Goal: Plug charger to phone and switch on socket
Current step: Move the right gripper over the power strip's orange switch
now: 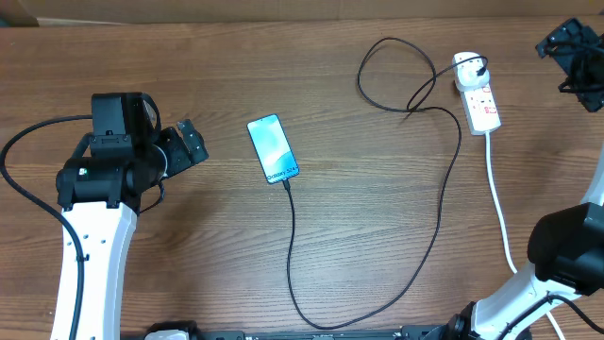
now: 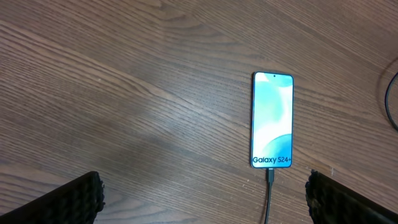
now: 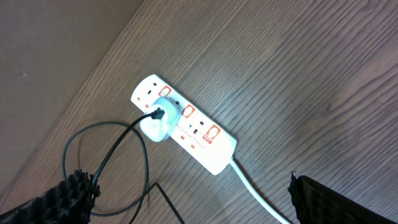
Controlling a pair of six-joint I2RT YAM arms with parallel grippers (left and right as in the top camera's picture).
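Overhead view: a brown wood-grain table (image 1: 330, 170), matte, with long straight grain lines.
Charger: a thin black round cable (image 1: 429, 246) that dips close to the near edge of the tabletop, then climbs toward the far right corner, where it curls into a loose loop.
Connector tip: small and black, seated in the phone's near short edge (image 2: 270, 175).
Phone: a slim rectangle with rounded corners (image 1: 274, 148), lying flat near the middle of the table and slightly tilted; glossy lit light-blue screen, thin black rim, "Galaxy S24+" printed at its near end.
Left gripper: off toward the left edge (image 1: 189, 144), well apart from the phone; its black, ribbed pads (image 2: 74, 199) stand wide apart with nothing between them.
Socket: a small white elongated plastic strip (image 1: 479, 94) near the far right corner, smooth, with red-orange marks along its top; a white adapter (image 3: 158, 121) sits in it with the black cable running out.
White cord: thick, smooth, running from the strip toward the near right corner (image 1: 497, 194).
Right gripper: at the far right corner (image 1: 576, 57), above and beside the strip, touching nothing; its dark textured fingertips (image 3: 68, 196) are spread apart.
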